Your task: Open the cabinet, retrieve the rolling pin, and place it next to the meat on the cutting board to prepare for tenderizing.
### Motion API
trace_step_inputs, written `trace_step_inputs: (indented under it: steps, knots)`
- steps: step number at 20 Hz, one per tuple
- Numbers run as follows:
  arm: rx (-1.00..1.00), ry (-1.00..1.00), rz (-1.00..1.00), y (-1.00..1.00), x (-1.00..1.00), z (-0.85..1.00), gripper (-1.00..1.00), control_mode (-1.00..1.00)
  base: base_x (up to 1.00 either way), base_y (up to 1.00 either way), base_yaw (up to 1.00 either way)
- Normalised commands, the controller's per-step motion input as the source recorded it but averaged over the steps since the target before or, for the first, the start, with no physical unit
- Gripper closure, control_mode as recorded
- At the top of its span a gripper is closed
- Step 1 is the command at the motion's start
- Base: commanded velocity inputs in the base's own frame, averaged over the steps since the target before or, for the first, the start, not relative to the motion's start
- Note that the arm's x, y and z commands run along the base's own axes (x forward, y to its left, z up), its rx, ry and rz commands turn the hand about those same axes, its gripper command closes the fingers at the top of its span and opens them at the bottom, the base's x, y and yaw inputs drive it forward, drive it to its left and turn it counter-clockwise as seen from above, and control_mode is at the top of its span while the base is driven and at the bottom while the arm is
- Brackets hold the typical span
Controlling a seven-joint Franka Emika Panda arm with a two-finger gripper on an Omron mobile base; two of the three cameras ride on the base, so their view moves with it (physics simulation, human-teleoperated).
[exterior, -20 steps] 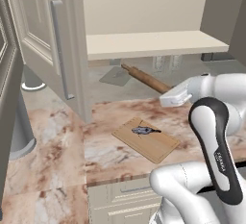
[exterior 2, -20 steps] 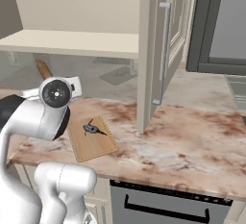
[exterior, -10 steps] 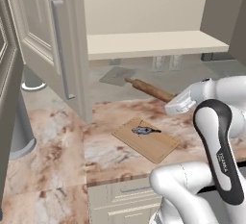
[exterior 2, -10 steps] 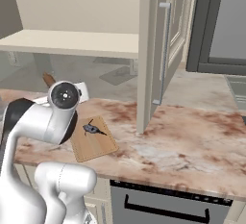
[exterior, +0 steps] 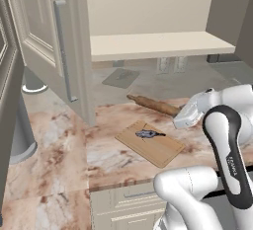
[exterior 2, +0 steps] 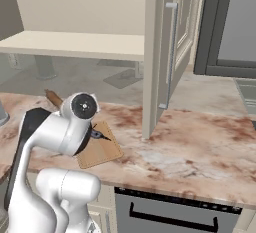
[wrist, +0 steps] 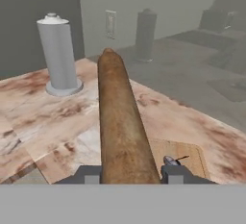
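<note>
Rolling pin [exterior: 154, 105], your slim brown wooden one, sits clamped between the two dark fingers of your gripper [wrist: 129, 174], held above the marbled counter just behind the tan wooden cutting board [exterior: 158, 148].

The pin [exterior: 153, 104], clamped in the hand [wrist: 129, 175], has come down and toward the robot since a second ago, now low above the table at the board's [exterior: 150, 143] 12 o'clock edge.
</note>
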Motion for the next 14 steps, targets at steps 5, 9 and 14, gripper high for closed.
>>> trace_step_inputs:
  steps: [5,9,14]
  knots:
    - [-0.06,0.06,0.10,-0.01,0.04,-0.45,1.00,-1.00,0.00,0.00,0.00]
    - [-0.08,0.01,0.08,-0.04,0.00,-0.40,1.00,-1.00,0.00,0.00,0.00]
    - [-0.06,0.00,0.08,-0.08,0.00,-0.43,1.00,-1.00,0.00,0.00,0.00]
